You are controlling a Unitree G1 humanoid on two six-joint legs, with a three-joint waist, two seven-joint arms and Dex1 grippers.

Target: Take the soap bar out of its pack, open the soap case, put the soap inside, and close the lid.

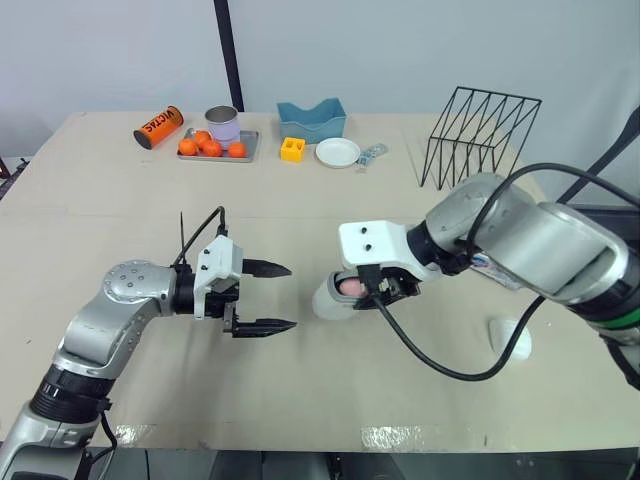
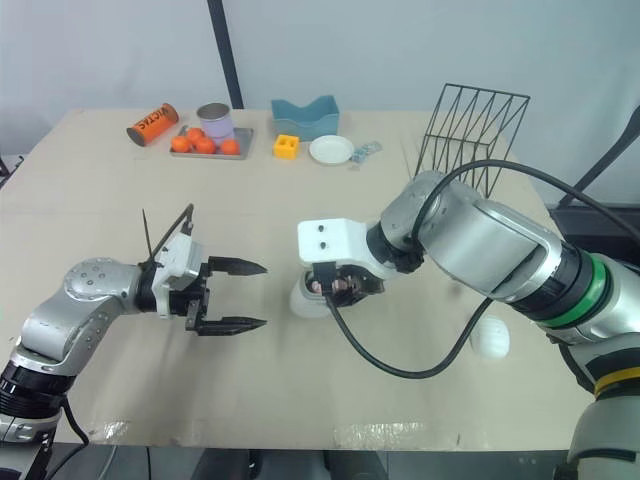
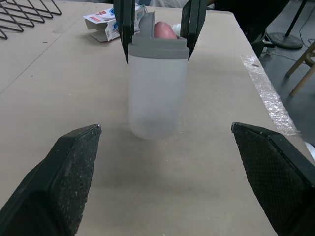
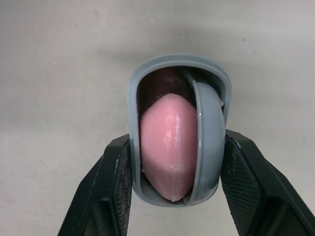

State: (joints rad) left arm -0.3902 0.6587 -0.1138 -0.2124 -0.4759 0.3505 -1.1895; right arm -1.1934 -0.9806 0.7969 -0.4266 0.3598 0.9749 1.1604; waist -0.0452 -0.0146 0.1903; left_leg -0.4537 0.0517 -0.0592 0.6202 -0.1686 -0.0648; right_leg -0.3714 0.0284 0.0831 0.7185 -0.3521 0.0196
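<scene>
Soap bar (image 4: 167, 142) — pink, tucked inside the mouth of the soap case (image 3: 157, 98), filling most of the opening beside the grey lid (image 4: 209, 137), swung ajar and not shut. Case pinched at its grey rim by the right gripper (image 1: 358, 288), one black finger pressed against each side, soap squarely between them. Translucent body roughly upright near the middle of the table (image 1: 120, 200), base down; resting or just lifted, impossible to tell. Left gripper's jaws spread wide, empty, level with the case and just short of it — no contact. Soap pack (image 3: 101, 27) flat on the table beyond the case, toward the right edge.
</scene>
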